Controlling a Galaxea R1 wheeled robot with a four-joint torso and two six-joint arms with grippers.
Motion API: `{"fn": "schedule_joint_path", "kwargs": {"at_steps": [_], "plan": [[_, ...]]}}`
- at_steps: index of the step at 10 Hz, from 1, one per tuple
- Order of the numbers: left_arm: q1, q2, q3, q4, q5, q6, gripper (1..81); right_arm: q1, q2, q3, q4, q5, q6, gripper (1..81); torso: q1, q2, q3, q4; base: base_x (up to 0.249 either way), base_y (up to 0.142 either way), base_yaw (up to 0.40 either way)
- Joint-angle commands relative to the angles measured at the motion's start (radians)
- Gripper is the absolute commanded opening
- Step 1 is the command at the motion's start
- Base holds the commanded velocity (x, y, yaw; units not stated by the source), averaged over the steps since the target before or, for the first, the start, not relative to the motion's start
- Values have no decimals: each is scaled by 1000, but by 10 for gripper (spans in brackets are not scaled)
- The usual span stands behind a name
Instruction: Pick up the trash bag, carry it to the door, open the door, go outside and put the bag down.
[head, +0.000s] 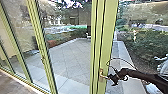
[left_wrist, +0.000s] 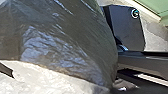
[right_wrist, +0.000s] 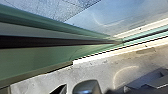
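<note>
A: Where is the trash bag sitting in all this?

B: It's bulging large in the left wrist view, its dark plastic shining in streaks and puckering into fine, bluish wrinkles along 1 patch. Its lower side is curving over a pale, mottled floor.

A: Is the left gripper holding it?

B: I cannot tell; the pictures aren't settling that, or how wide that gripper is standing.

A: And the other one?

B: In the head view, the right gripper is reaching in from the right on its dark arm, right at the metal handle. I cannot tell whether it is touching or gripping it, or how wide it is standing. 1 thin black cable is arching above it.

A: What is the handle sitting on?

B: A narrow, brassy plate, fixed to a smooth yellow-green door frame that dark upright grooves are lining. Tall glass panes are running off to the left between slimmer posts.

A: What is showing through the glass?

B: Flat grey paving slabs are meeting in straight joints, a paler, smoother border is edging them, and leafy, rough-textured bushes are spreading beyond.
</note>
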Motion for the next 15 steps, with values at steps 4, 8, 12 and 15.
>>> {"fn": "schedule_joint_path", "kwargs": {"at_steps": [4, 8, 12, 15], "plan": [[-37, 0, 4, -5, 71, -3, 10, -74, 8, 21, -108, -181, -2, 811, 0, 0, 1, 0, 0, 0, 0], [-31, 0, 4, -5, 69, -3, 10, -120, 42, 12, -231, -188, -5, 811, 0, 0, 2, 0, 0, 0, 0], [-23, -2, 4, -8, 69, -3, 10, -121, 115, -41, -298, -293, -8, 811, 0, 0, 2, 0, 0, 0, 0], [-23, -6, 4, -10, 69, -3, 10, -152, 100, -17, -205, -151, -7, 811, 0, -1, 3, 0, 0, 0, 0]]}}
